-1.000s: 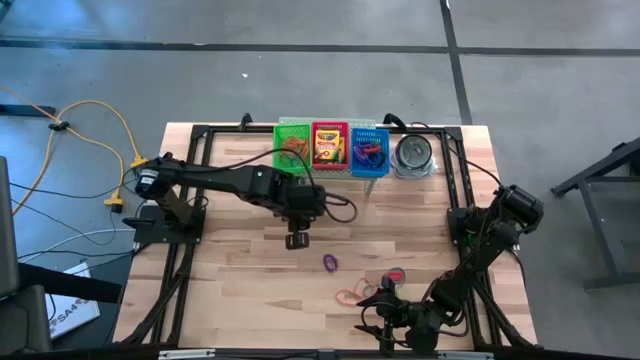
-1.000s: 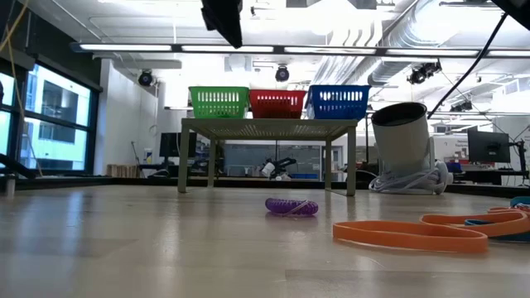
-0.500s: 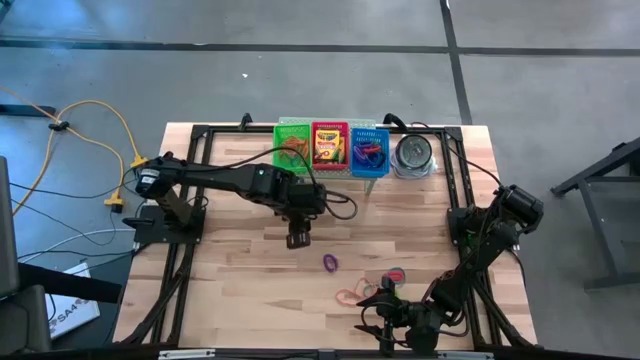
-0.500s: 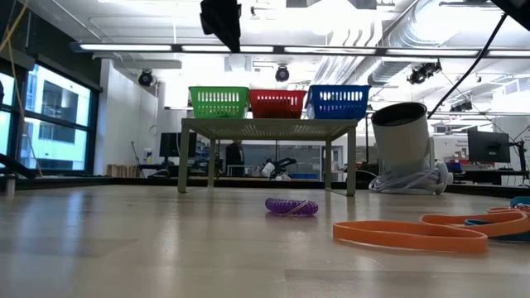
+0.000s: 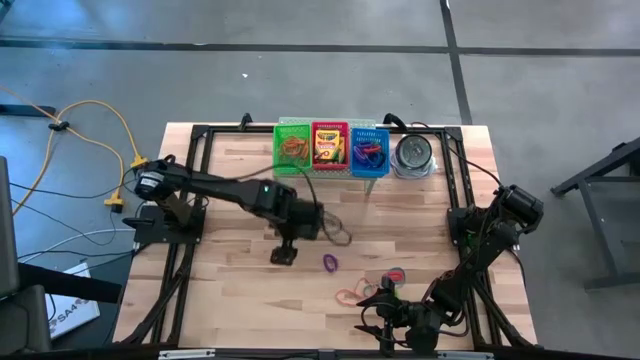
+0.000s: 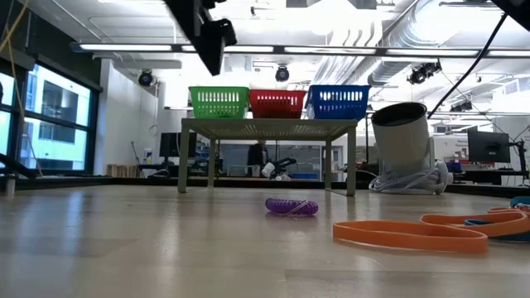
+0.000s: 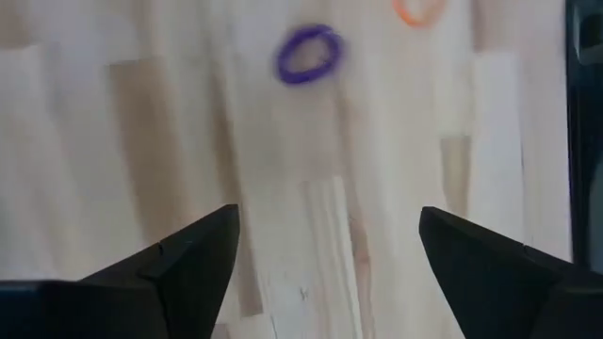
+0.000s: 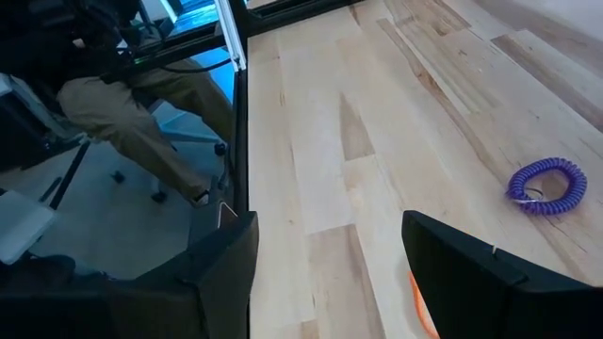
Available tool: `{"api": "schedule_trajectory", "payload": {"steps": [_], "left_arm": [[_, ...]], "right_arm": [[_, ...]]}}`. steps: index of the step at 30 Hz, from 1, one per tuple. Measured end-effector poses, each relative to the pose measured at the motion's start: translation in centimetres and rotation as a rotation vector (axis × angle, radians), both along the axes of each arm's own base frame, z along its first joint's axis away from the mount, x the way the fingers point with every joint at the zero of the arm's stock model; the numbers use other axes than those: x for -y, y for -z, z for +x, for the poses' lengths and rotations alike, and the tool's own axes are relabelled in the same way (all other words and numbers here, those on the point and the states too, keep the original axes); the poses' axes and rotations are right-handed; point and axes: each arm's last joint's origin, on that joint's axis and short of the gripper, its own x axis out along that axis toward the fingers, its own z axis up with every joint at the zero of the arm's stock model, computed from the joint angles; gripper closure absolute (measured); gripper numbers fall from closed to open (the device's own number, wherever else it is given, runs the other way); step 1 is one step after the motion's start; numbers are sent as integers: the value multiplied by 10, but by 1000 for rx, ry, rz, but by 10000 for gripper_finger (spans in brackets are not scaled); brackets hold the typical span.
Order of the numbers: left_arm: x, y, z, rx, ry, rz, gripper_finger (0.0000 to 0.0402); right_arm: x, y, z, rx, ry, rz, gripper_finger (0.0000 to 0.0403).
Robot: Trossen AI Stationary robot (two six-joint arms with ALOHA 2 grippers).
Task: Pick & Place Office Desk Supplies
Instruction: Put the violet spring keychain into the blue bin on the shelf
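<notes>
Three mesh baskets stand in a row at the far edge of the table [image 5: 230, 215]: a green basket [image 5: 292, 149] holding orange bands, a red basket [image 5: 329, 148] with a crayon box [image 5: 327, 146] lying lengthwise near to far, and a blue basket [image 5: 369, 152] with dark bands; a round metal tin [image 5: 413, 154] sits just right of them. On the bare wood nearer the front lies a purple band [image 5: 330, 262], its loop stretched roughly near to far, with nothing between it and the left gripper [image 5: 283, 254], which hangs above the table just to its left, jaws wide and empty. Right of the purple band lie an orange band [image 5: 348, 297] and a red band [image 5: 396, 273]. At the near right edge, the right gripper [image 5: 385, 310] waits well above the table, jaws parted and empty.
</notes>
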Motion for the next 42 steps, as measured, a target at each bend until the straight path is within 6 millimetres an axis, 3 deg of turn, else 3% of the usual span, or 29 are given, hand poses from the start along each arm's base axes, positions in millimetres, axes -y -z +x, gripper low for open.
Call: {"api": "schedule_trajectory", "payload": {"steps": [5,13,27,42], "left_arm": [[19,29,1,36,157,25,79],[23,80,7,171,157,11,79],[16,110,18,376,129,-14,79],[46,165,44,444,152,20,79]], "right_arm": [[0,0,0,1,-6,-11,151],[0,0,0,0,-6,-11,151],[0,0,0,2,-21,-41,151],[0,1,0,-4,-18,-49,151]]}}
